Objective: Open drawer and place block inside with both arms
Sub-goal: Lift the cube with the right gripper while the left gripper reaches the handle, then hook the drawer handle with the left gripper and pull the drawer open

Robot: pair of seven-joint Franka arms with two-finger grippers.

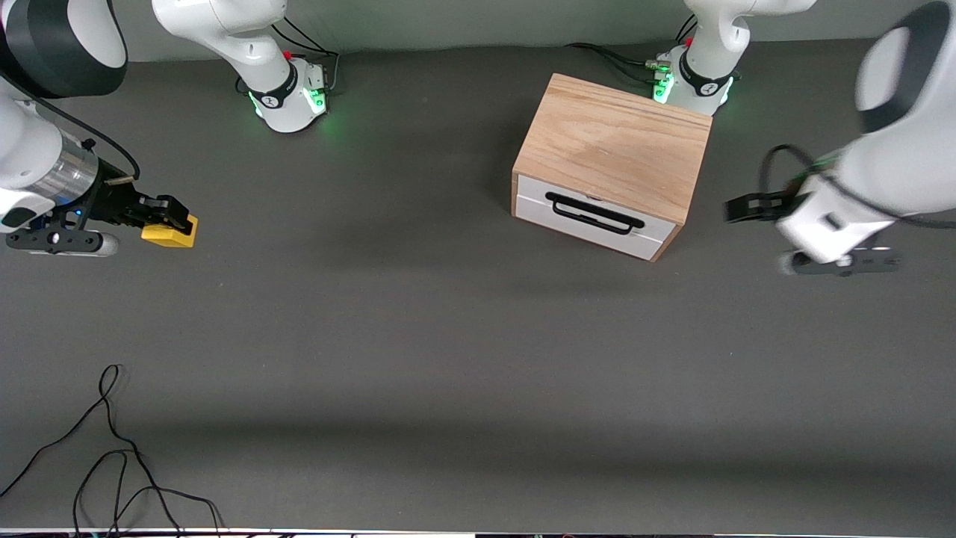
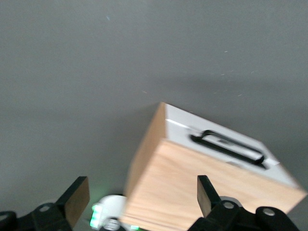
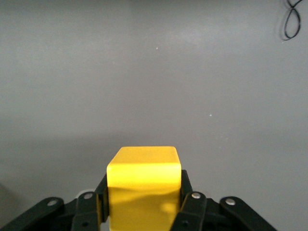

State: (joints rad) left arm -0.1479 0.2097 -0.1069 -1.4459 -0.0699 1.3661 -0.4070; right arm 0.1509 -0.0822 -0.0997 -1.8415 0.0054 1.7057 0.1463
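Observation:
The light oak cabinet (image 1: 616, 142) stands near the left arm's base. Its white drawer (image 1: 590, 220) with the black wire handle (image 1: 594, 213) is shut and faces the front camera. My right gripper (image 1: 175, 220) is shut on the yellow block (image 1: 170, 233) high over the table at the right arm's end; in the right wrist view the block (image 3: 143, 178) fills the space between the fingers (image 3: 192, 207). My left gripper (image 1: 736, 209) is open and empty, in the air beside the cabinet toward the left arm's end. The left wrist view shows the cabinet (image 2: 207, 187) and drawer front (image 2: 183, 127) between its spread fingers (image 2: 77, 199).
Loose black cables (image 1: 112, 448) lie on the table near the front edge at the right arm's end. The green-lit arm bases (image 1: 291, 97) (image 1: 694, 82) stand along the back. Grey table (image 1: 418, 314) stretches between the block and the cabinet.

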